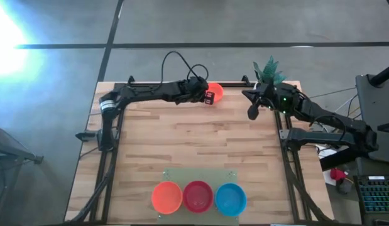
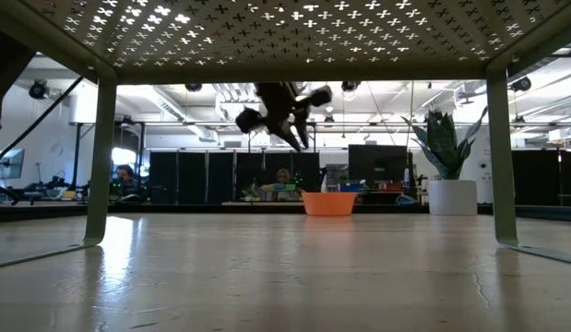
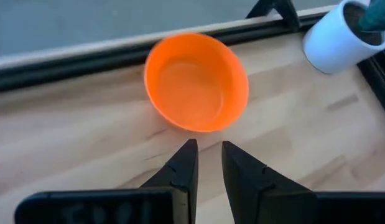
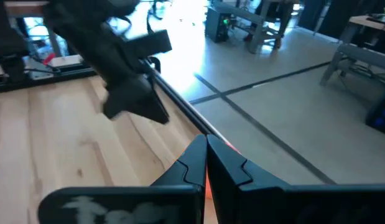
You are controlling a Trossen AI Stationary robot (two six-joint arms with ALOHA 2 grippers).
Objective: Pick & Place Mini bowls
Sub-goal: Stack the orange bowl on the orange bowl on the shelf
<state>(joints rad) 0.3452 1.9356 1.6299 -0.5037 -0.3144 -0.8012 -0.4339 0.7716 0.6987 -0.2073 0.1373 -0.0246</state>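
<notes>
One orange mini bowl (image 3: 196,81) stands upright on its base near the table's far edge (image 1: 217,91), also seen in the low view (image 2: 329,203). My left gripper (image 3: 208,155) hovers just short of its near-left side (image 1: 209,97), slanting down, open by a narrow gap with nothing in it. In the low view this gripper (image 2: 292,124) hangs above the table, left of the bowl. My right gripper (image 4: 206,149) is shut and empty, raised to the bowl's right (image 1: 251,113). Orange (image 1: 166,196), red (image 1: 198,196) and blue (image 1: 230,199) mini bowls stand in a row at the near edge.
A small white pot (image 3: 338,37) with a green plant (image 1: 269,69) stands at the far right, close to the orange bowl. A black frame rail (image 3: 68,65) runs along the far edge behind the bowl. Bare wood (image 1: 194,141) lies between the far bowl and the near row.
</notes>
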